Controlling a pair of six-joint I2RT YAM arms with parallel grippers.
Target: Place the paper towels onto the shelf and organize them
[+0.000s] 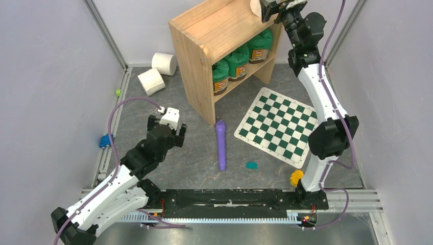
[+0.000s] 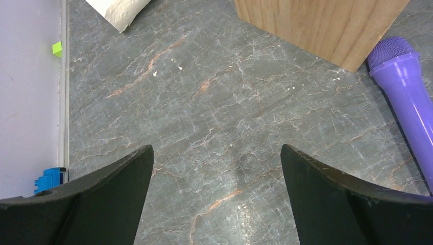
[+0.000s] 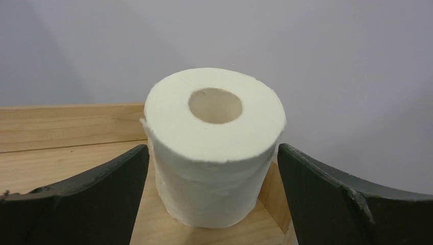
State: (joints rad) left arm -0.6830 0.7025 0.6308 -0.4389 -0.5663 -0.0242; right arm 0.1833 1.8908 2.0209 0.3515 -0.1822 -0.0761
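Note:
The wooden shelf (image 1: 219, 25) stands at the back. One white paper towel roll (image 1: 254, 7) stands upright on its top at the far right corner; in the right wrist view the roll (image 3: 214, 153) sits on the shelf top (image 3: 66, 132). My right gripper (image 3: 213, 150) is open, its fingers on either side of this roll with small gaps; it also shows in the top view (image 1: 278, 5). Two more rolls (image 1: 164, 63) (image 1: 151, 81) lie on the table left of the shelf. My left gripper (image 1: 168, 126) is open and empty over bare table (image 2: 217, 153), short of the nearer roll (image 2: 120, 10).
Three green canisters (image 1: 237, 61) fill the shelf's lower tier. A checkered board (image 1: 278, 125) lies right of the shelf, a purple microphone (image 1: 221, 145) in front of it. A teal piece (image 1: 251, 165), a yellow toy (image 1: 296, 177), a blue brick (image 1: 105, 140) and a green cube (image 1: 118, 92) lie about.

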